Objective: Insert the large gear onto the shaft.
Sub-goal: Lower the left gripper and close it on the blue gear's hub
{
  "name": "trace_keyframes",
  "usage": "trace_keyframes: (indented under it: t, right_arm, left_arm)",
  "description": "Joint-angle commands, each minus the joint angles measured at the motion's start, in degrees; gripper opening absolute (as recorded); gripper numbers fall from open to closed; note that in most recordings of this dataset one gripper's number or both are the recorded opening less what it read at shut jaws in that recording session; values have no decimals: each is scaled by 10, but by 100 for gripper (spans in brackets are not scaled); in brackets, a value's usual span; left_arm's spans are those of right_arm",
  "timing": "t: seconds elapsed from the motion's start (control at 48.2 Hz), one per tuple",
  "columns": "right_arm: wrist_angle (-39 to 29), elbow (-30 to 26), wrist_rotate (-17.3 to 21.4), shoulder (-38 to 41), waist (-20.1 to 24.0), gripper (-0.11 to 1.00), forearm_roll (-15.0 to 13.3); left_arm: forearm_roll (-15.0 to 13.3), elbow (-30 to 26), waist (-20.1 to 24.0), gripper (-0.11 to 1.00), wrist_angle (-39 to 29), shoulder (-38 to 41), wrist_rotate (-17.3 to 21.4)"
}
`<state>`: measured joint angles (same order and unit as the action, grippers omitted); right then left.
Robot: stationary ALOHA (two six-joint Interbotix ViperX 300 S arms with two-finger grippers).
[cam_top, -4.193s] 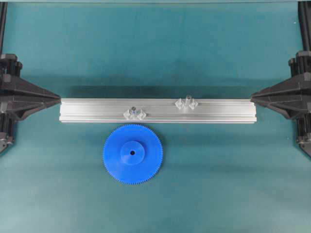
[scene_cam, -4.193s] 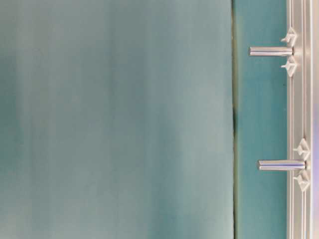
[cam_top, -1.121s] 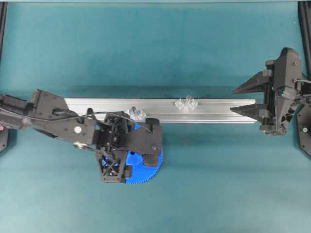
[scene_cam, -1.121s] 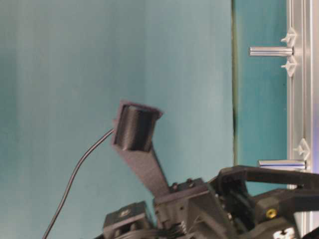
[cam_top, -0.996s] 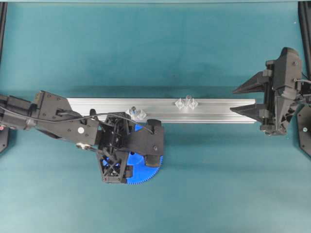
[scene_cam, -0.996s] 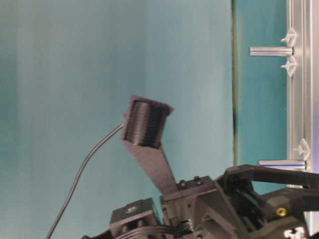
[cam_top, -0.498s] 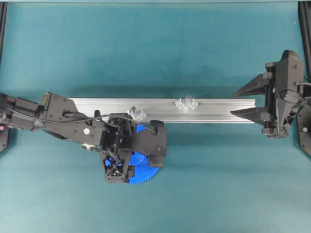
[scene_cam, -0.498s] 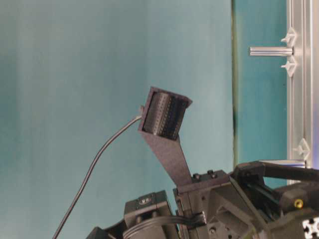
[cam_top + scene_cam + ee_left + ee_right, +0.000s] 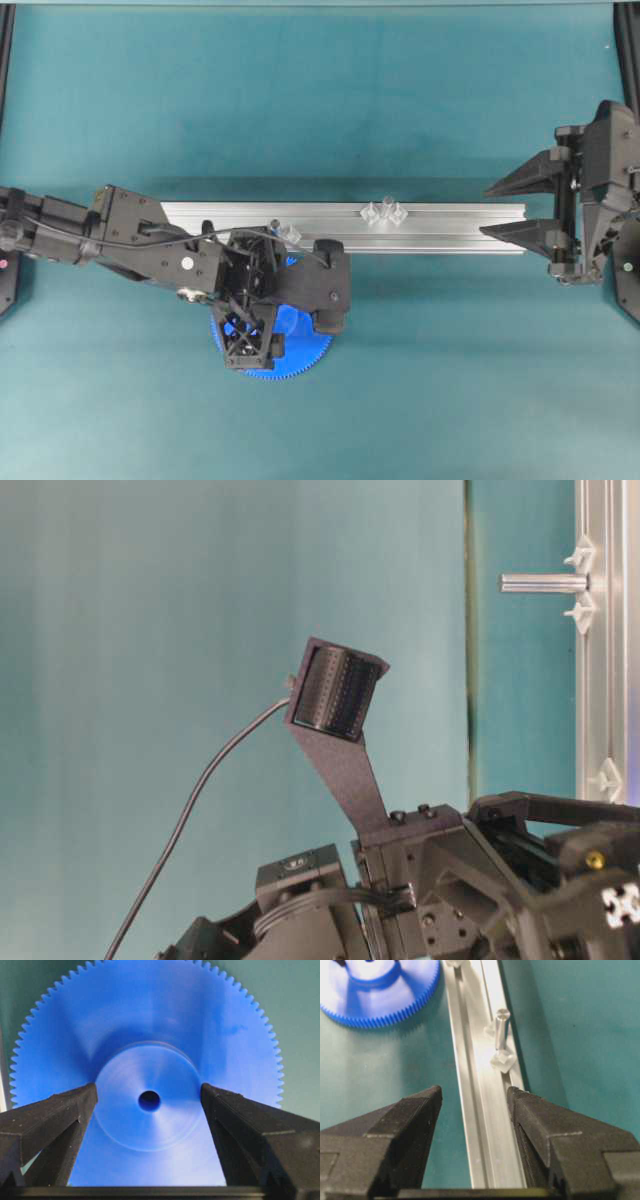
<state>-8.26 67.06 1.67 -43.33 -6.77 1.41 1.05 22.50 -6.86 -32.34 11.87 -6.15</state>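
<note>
The large gear (image 9: 150, 1035) is a bright-blue toothed disc lying flat on the teal mat, mostly hidden under my left arm in the overhead view (image 9: 300, 348). My left gripper (image 9: 148, 1094) points down at it and is open, one finger (image 9: 60, 1120) on each side of the raised hub and close to its rim. The shaft (image 9: 385, 207) stands upright on its clear mount on the rail, also seen as the shaft (image 9: 501, 1025) and the shaft (image 9: 545, 582). My right gripper (image 9: 485, 211) is open, its fingers hovering well above the rail's right end.
The aluminium rail (image 9: 440, 228) runs across the middle of the mat. A second pin (image 9: 273, 229) stands on it right beside my left wrist. The left wrist camera bracket (image 9: 335, 695) sticks up in the table-level view.
My left arm has moved well in and down over the gear, with its jaws now opened wide. My right gripper has come down towards the rail's end.
</note>
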Motion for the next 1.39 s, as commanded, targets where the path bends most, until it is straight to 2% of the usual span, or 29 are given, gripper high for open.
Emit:
trace_keyframes:
  t: [0.0,0.394,0.726,0.934,1.37]
  right_arm:
    - [3,-5,4,-4,1,63,1]
    - [2,-2,24,-9,4,63,2]
    - [2,-2,26,-9,9,63,2]
    - [3,0,27,-10,11,63,2]
    - [3,1,26,-10,11,62,2]
  left_arm:
    - [2,-6,7,93,1,-2,-1]
    - [2,9,1,93,-4,2,-3]
    - [2,12,-13,93,-7,3,5]
    - [2,13,-13,93,-48,2,18]
    - [2,11,-13,92,-56,0,17]
